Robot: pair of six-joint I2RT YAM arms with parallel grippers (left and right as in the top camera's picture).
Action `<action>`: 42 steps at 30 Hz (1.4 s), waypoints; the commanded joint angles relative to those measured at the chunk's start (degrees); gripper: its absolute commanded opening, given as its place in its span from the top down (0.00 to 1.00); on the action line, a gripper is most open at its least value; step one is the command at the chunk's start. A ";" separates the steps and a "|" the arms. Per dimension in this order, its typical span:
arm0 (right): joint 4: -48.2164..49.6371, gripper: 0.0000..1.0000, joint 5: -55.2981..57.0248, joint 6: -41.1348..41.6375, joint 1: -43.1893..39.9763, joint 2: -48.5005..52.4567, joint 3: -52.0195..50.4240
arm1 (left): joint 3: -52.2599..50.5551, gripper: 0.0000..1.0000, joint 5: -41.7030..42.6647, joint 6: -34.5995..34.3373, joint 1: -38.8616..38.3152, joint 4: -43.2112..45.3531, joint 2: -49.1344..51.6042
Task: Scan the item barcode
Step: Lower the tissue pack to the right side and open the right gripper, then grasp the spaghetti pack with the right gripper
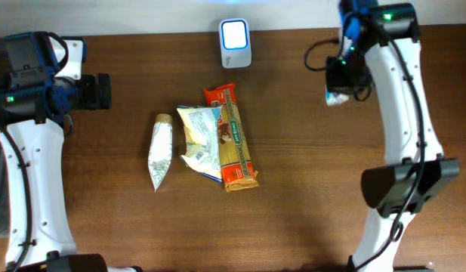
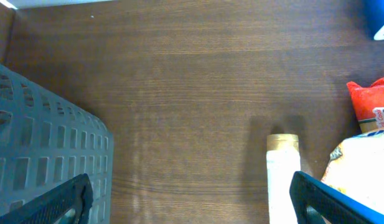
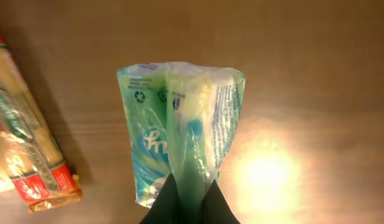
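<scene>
The green packet [image 3: 179, 130] hangs above the bench [image 1: 293, 189], pinched in the clenched right hand [image 3: 182, 196], off to the right of the scanner [image 1: 235, 43]. It is picked up, and the scan itself is seemingly done. The left hand [image 1: 97, 91] is released and empty.

The overhead view is evenly lit and fairly sharp; the scanner [image 1: 235, 34] at upper centre glows blue-white, its face blown out, and the packets cast short, soft shadows on the bench [image 1: 308, 189]. The right wrist view has a warm amber cast, with a bright glare patch on the wood at lower right; the green packet [image 3: 179, 137] goes soft toward the right tool [image 3: 182, 202], a dark blur at the bottom edge. The left wrist view is dimmer and cooler, and the left tool [image 2: 193, 208] shows its fingers [image 2: 328, 199] as soft-edged wedges in the lower corners.
</scene>
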 commanded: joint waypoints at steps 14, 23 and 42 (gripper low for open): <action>22.97 0.07 -3.04 -11.45 -18.88 0.57 -35.63 | 0.11 0.01 0.61 0.90 0.28 0.04 0.02; 17.68 0.01 -35.91 -11.45 -15.08 1.16 -21.44 | 0.11 0.01 0.61 0.90 0.28 0.04 0.02; 30.95 0.22 -25.59 0.42 20.59 8.79 -28.35 | 0.11 0.01 0.61 0.90 0.28 0.04 0.02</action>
